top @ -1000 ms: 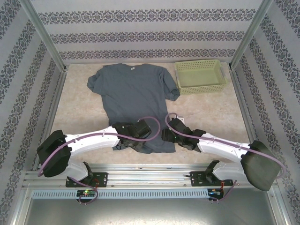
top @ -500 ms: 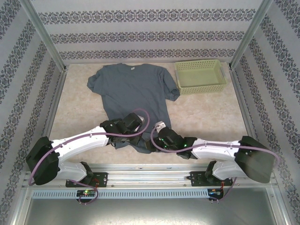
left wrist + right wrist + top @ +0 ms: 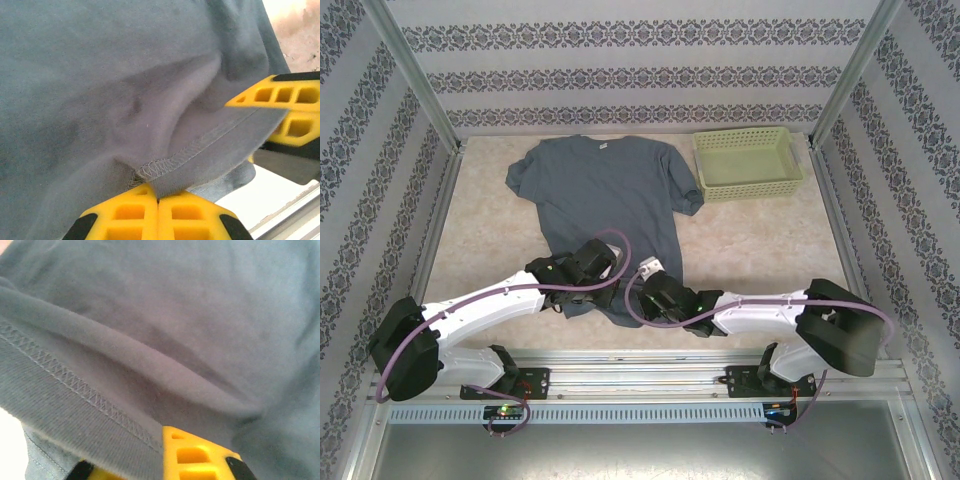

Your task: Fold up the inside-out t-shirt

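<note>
Left wrist view: left gripper clamped on bottom hem of inside-out t-shirt, yellow fingers pressed together, seam stitching exposed just above them; right gripper close by on same hem, cloth edge pinched between its fingers
Right wrist view: hem draped over yellow finger
Top external view: both grippers side by side at shirt's near edge; rest of shirt spread flat on beige table, collar at far end; light green basket just beside one sleeve
</note>
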